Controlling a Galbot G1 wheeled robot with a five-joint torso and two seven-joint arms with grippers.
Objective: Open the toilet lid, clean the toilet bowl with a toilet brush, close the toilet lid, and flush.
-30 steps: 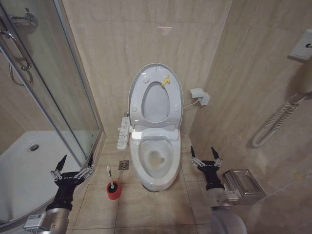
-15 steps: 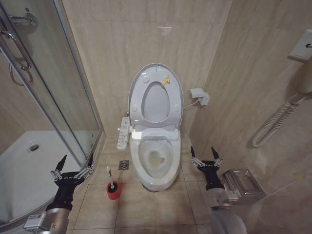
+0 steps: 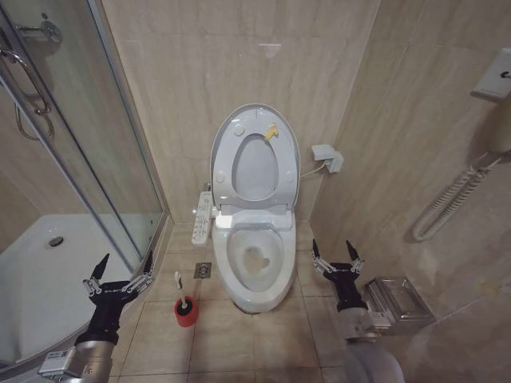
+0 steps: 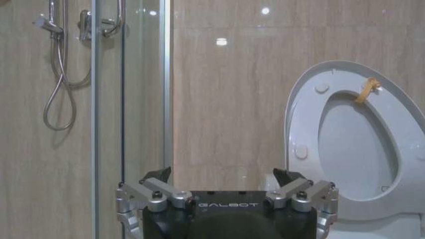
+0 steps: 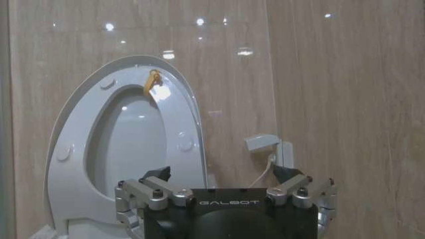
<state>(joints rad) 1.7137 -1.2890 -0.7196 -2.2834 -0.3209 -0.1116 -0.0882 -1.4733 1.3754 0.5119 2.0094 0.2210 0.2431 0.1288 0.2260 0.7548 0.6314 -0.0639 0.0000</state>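
Shower enclosure (image 3: pixel 76 159): its glass panels are standing along the left side of the floor, with the white tray lying behind them.
Toilet bowl (image 3: pixel 255 294): it is sitting on the tiled floor against the back wall, between the two grippers, its basin lying open to the head view.
Toilet lid (image 3: pixel 223 136): it is standing raised against the back wall, and the seat ring (image 3: pixel 254 132) is leaning up against its underside; a yellow tag is hanging at the ring's top edge.
Button panel (image 3: pixel 203 216): it is sticking out along the bowl's left side, near the back wall.
Left gripper (image 3: pixel 121 272): it is hovering above the floor near the shower enclosure's edge, left of the brush and apart from it; its fingers are spreading wide and holding nothing. In the left wrist view the left gripper (image 4: pixel 226 177) is facing the back wall with the lid (image 4: pixel 302 124) beside it.
Right gripper (image 3: pixel 335 255): it is hovering above the floor just to the right of the bowl, fingers spread wide, empty. In the right wrist view the right gripper (image 5: pixel 226 173) is facing the raised lid (image 5: pixel 189 129).
Toilet brush (image 3: pixel 180 288): it is standing upright in its red holder cup (image 3: pixel 186 313) on the floor, near the bowl's front left and untouched by either gripper.
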